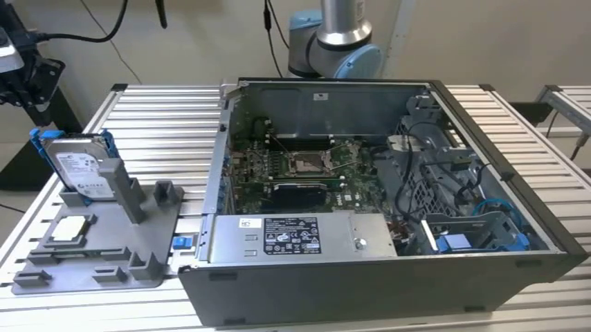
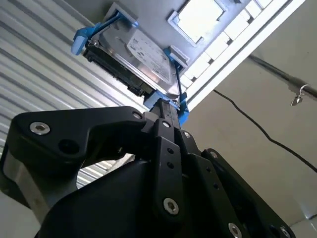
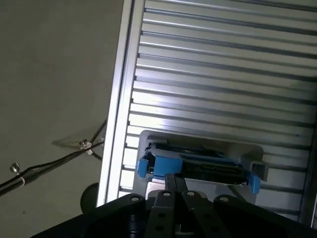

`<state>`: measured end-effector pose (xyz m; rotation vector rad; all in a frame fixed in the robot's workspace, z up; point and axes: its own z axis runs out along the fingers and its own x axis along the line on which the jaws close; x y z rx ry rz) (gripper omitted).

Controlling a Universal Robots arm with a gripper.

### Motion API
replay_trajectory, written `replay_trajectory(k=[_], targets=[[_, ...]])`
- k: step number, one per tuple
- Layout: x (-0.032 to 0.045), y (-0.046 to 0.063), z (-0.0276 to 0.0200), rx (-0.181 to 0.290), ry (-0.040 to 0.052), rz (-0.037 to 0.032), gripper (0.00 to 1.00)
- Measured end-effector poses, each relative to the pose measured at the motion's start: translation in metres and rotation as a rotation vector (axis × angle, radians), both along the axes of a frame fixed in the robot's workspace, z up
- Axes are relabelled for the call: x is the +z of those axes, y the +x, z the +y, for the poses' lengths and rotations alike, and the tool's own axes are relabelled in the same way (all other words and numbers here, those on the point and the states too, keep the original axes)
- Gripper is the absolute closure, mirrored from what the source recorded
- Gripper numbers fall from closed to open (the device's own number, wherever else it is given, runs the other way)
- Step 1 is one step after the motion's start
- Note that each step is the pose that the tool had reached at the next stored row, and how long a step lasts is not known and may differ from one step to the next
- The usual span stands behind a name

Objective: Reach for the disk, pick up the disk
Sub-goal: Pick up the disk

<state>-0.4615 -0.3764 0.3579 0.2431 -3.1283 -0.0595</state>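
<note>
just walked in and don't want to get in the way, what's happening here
A robot arm's gripper is reaching for the disk, a hard drive in a blue bracket. The drive stands on edge in a grey holder on the slatted table, to the exterior view's left of an open computer case. In both wrist views the gripper is close to the drive's blue-framed edge. The drive sits in the holder, not yet lifted.

No print can be read, a white label is borne by the disk, a black-and-white label by the power supply box, a small sticker by the computer case.
</note>
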Motion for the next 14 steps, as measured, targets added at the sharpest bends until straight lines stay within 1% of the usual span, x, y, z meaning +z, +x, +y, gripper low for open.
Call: replay_trajectory(k=[14], targets=[[0.0001, 0.0, 0.0, 0.255, -0.0001, 0.0001, 1.0]])
